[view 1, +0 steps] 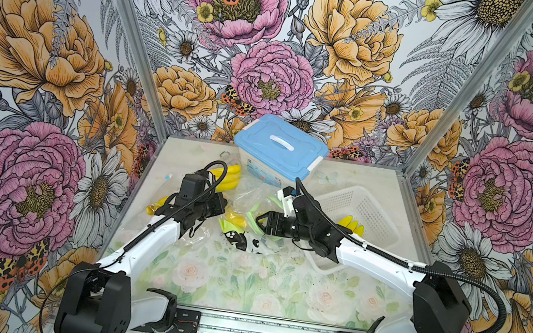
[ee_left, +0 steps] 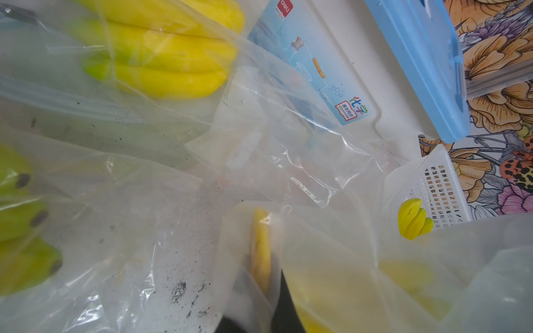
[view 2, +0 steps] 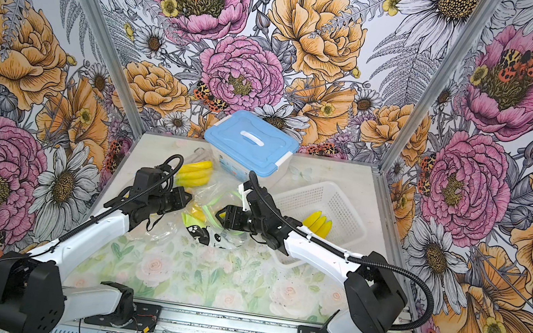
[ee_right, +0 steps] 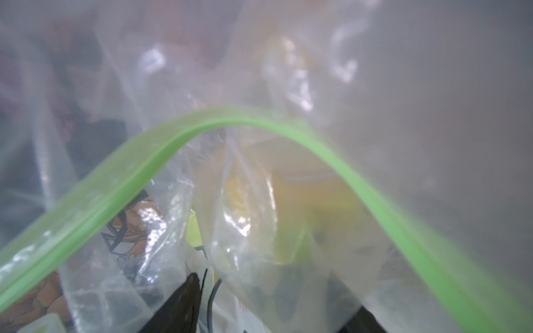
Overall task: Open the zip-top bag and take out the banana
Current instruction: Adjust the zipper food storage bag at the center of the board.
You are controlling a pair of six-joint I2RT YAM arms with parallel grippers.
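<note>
Left arm (view 1: 153, 240): white shells between black joints, lower left of the frame in both top views.
Right arm (view 1: 383, 263): same white shells; big rounded black housing (view 1: 439, 307) at lower right.
Hoses (view 1: 492, 301): black, ribbed, looping along each arm, fastened with white ties.
Left gripper (view 1: 223, 204), right gripper (view 1: 259, 222): black.
Base plates (view 1: 186, 320): black, flat, on a silver rail (view 1: 269, 330), lower centre.
Wires (view 1: 188, 323): thin, red and black, beside the plates.

the left hand (view 1: 223, 203) and right hand (view 1: 259, 218) face each other across the crumpled zip-top bag (view 1: 251, 196) and its banana (view 1: 236, 220).
</note>
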